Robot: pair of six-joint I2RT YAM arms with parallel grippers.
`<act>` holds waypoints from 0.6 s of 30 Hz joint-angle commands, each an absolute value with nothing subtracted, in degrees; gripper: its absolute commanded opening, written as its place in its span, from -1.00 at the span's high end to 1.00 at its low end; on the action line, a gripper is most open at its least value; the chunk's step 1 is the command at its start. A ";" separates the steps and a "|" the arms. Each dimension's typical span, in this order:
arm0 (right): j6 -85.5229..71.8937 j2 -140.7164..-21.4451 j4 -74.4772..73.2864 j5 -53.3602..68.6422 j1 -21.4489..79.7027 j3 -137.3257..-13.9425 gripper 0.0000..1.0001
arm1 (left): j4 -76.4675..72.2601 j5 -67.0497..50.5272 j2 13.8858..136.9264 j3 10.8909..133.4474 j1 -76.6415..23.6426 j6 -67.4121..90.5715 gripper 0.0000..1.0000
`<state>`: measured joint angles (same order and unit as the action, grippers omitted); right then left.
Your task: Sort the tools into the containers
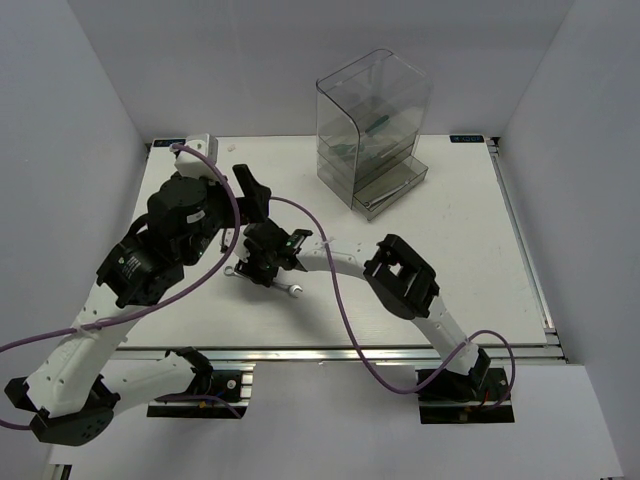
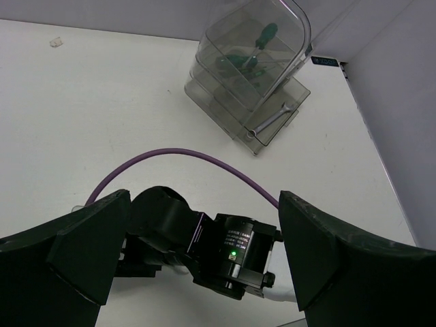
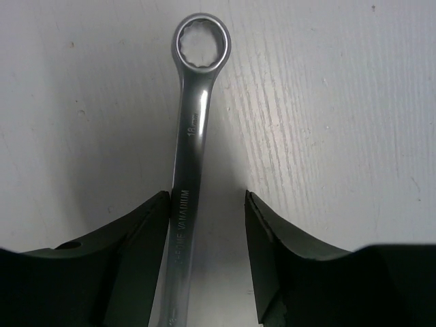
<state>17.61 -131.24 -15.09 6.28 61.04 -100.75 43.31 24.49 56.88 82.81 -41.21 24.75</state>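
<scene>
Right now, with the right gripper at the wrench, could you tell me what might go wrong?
The wrench lies flat against one finger of the open right gripper, off-centre, so closing may shove or twist it rather than pinch it. The open left gripper hangs directly over the right wrist, so a straight lift could bump it.

Free room: bare white tabletop (image 1: 470,250) between the right arm (image 1: 400,275) and the clear smoky-grey plastic drawer unit (image 1: 372,120), whose lowest drawer (image 1: 395,188) juts forward. Obstacles: left gripper (image 2: 202,196), fingers spread, hanging over the right arm's wrist; looping purple cable (image 2: 184,153); right gripper (image 3: 206,197) straddling a slim silver wrench (image 3: 192,129), one finger touching it
</scene>
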 commanded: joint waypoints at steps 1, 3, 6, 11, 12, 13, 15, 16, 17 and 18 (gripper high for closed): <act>19.86 -133.51 -23.55 5.89 61.26 -100.12 -0.06 | 43.59 25.84 55.11 83.23 -41.40 26.01 -0.96; 20.56 -132.90 -24.60 5.98 61.26 -99.23 -0.04 | 43.94 26.01 54.85 83.15 -41.40 26.19 -0.96; 21.70 -131.58 -27.41 6.41 61.26 -96.69 -0.01 | 43.86 26.37 54.58 82.71 -41.40 26.37 -0.96; 23.20 -130.69 -34.61 6.86 61.17 -94.92 0.08 | 42.37 25.84 54.75 81.92 -41.40 26.28 -0.96; 23.29 -130.69 -35.41 6.86 61.17 -94.92 0.09 | 42.10 25.84 54.76 81.83 -41.40 26.28 -0.96; 23.29 -130.87 -35.85 6.68 61.17 -94.92 0.09 | 41.93 25.67 54.84 81.39 -41.40 26.28 -0.96; 23.20 -131.39 -36.30 6.42 61.17 -95.27 0.10 | 41.05 25.40 55.02 80.95 -41.40 26.19 -0.96; 23.20 -131.74 -36.30 6.07 61.26 -95.62 0.10 | 40.87 25.31 55.11 80.86 -41.40 26.19 -0.96; 22.77 -132.27 -36.39 5.98 61.26 -96.15 0.12 | 40.52 25.05 55.19 80.69 -41.40 26.19 -0.96; 22.59 -133.58 -37.43 5.80 61.17 -97.89 0.13 | 40.43 24.87 55.28 80.68 -41.40 26.19 -0.96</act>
